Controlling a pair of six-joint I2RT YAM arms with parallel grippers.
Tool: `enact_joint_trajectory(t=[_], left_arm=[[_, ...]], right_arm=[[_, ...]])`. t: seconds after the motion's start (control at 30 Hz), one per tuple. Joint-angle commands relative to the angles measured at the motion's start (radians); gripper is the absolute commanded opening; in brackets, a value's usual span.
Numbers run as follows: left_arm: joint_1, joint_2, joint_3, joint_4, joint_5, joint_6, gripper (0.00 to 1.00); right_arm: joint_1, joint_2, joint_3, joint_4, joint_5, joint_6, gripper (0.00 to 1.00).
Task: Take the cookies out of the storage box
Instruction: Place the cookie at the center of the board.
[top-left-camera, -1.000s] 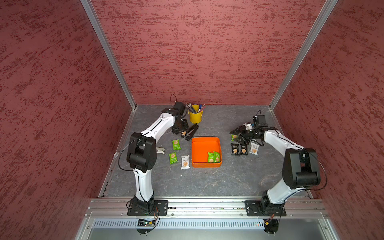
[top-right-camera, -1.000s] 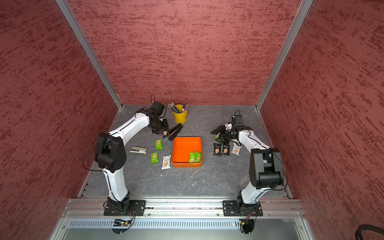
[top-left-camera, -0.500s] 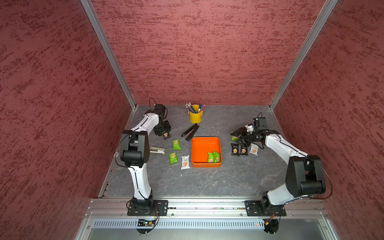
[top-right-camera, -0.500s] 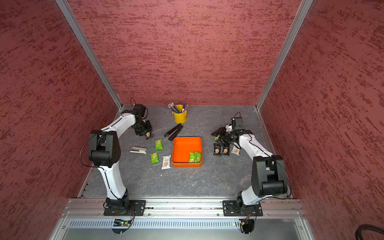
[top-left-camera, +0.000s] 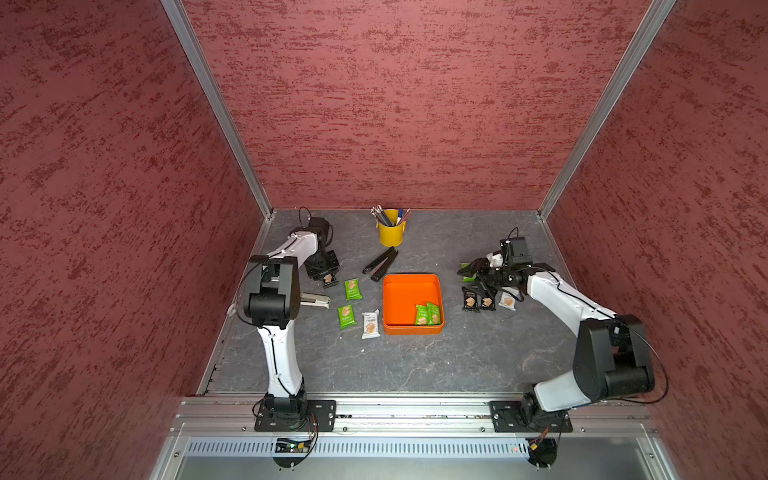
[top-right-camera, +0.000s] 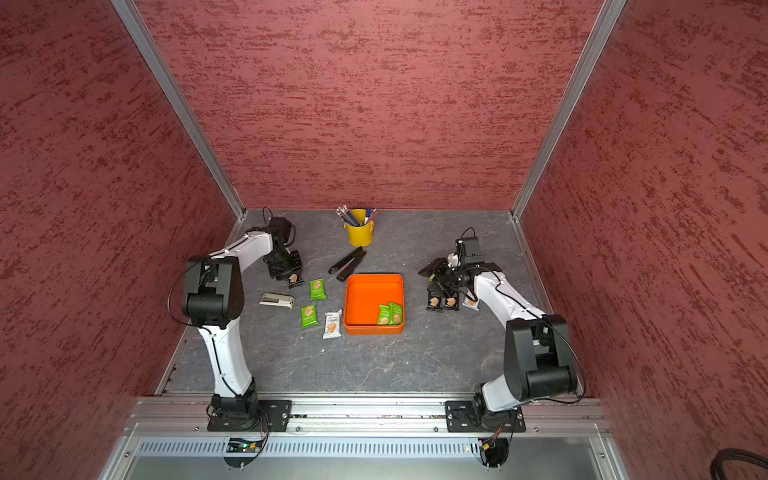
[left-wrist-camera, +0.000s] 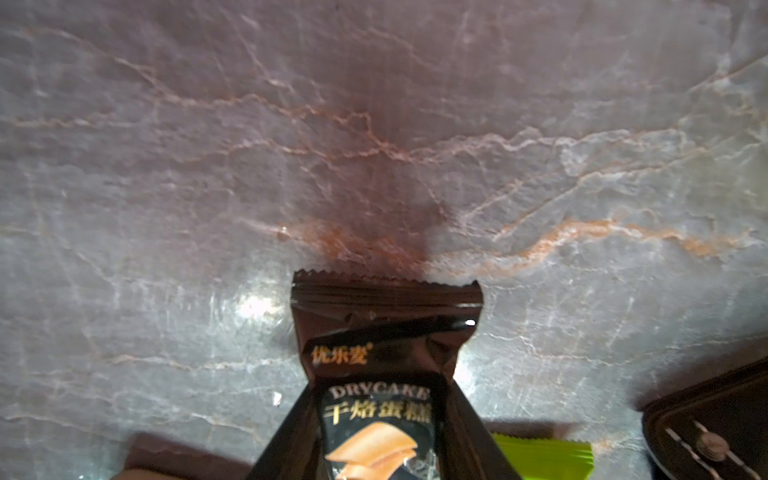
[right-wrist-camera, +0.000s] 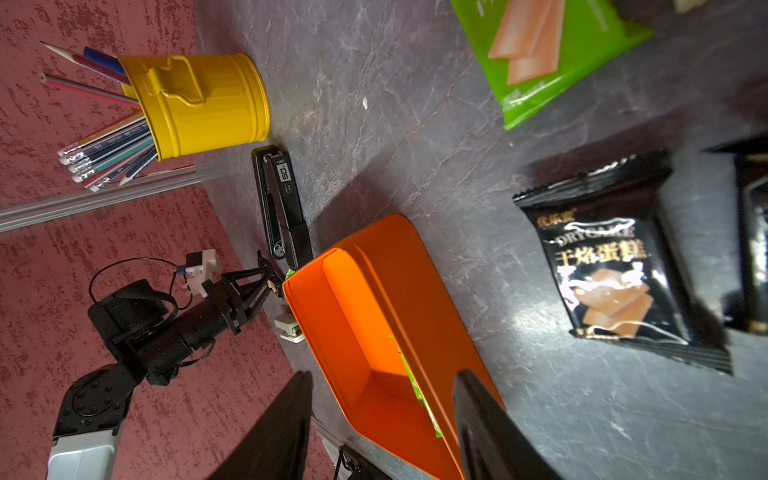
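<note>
**While two green packets sit in the box, your left gripper pinches a black one**

Although most cookies lie out on the table, you have two green cookie packets (top-left-camera: 427, 314) side by side in the lower right corner of the bright orange shallow square storage box (top-left-camera: 401, 297). The box sits mid-floor in both top views (top-right-camera: 365, 297).

Left of the box you see two more green packets (top-left-camera: 353, 289) and a white packet (top-left-camera: 370, 324) flat on the grey marbled table (top-left-camera: 415, 365). Right of it lie two black packets (top-left-camera: 470, 299) and a cream packet (top-left-camera: 507, 300).

Your left gripper (top-left-camera: 328, 275), at centre left, is clamped on a black cookie packet (left-wrist-camera: 386, 332). Its serrated end points up the middle of the left wrist view.

Your right gripper (top-left-camera: 471, 272), at centre right, shows its fingers (right-wrist-camera: 286, 428) spread in the right wrist view, with nothing between them.

Above the box stand a yellow metal pen bucket (top-left-camera: 390, 237) and a black folded tool (top-left-camera: 380, 264). A pale stapler (top-left-camera: 314, 300) lies just right of the left arm's black joint.
</note>
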Motion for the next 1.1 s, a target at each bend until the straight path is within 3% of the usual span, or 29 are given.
enact_joint_trajectory(t=[0.0,0.13,0.37,0.63,0.83,1.07], left_arm=[[0.007,0.009,0.001,0.009,-0.004,0.022,0.51],[0.006,-0.018,-0.004,0.003,-0.006,0.017,0.64],[-0.054,-0.135,-0.032,-0.018,0.0,-0.012,0.67],[-0.263,-0.266,-0.01,-0.088,-0.002,-0.067,0.68],[-0.422,-0.317,-0.005,-0.123,0.059,-0.154,0.68],[-0.566,-0.329,-0.07,0.011,0.194,-0.267,0.64]], right_arm=[[0.012,-0.03,-0.014,0.008,0.034,0.012,0.58],[0.014,-0.03,-0.015,0.003,0.037,0.008,0.58],[0.014,0.001,0.017,-0.021,0.022,-0.033,0.59],[0.012,0.072,0.093,-0.066,-0.024,-0.11,0.59],[0.009,0.115,0.128,-0.104,-0.047,-0.178,0.59],[-0.014,0.141,0.135,-0.115,-0.101,-0.229,0.58]])
